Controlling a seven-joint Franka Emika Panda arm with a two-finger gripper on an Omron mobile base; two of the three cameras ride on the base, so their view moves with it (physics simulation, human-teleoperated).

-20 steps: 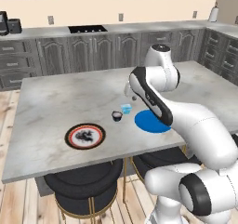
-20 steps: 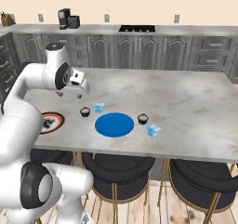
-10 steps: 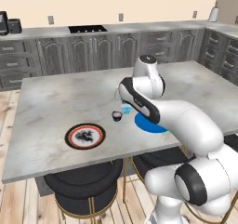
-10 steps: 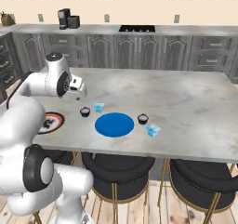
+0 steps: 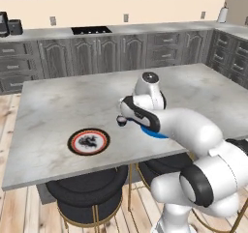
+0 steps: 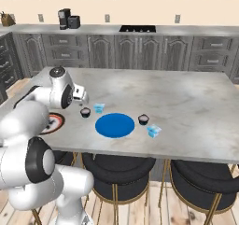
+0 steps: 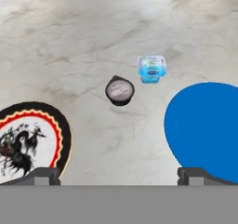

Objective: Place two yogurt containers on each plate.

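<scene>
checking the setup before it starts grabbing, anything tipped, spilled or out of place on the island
Nothing stands out. Both dark yogurt tubs and both pale blue ones sit upright on the counter beside the blue plate. The patterned plate lies flat. No spills.

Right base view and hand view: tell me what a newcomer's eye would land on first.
The bright blue plate stands out, bare, near the front edge of the grey marble island. Four tiny yogurt tubs sit on the marble beside it, a dark round tub and pale blue tub on one side, another such pair on the other. The open gripper hovers between that plate and the red-rimmed patterned plate.
</scene>
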